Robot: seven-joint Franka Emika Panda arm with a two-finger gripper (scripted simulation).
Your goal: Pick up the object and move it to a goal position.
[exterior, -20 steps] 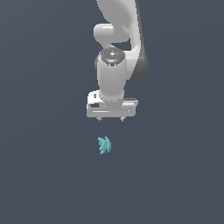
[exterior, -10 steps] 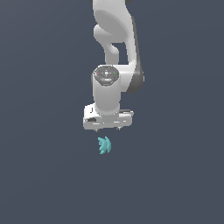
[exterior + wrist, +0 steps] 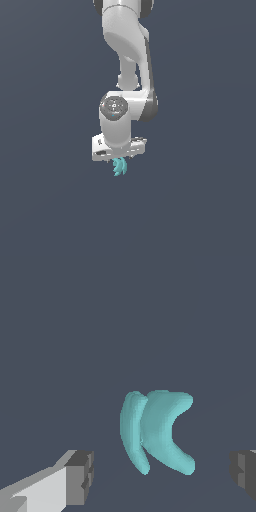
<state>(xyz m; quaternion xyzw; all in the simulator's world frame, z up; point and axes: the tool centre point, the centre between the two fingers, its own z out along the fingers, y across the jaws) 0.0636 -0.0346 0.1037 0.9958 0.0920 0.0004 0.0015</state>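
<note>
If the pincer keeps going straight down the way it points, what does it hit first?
Most likely the small teal ridged, fan-lobed object: the wrist view shows it ahead, between the open pincer's fingers. It probably passes between them, then meets the dark grey floor. Depth is unclear.
</note>
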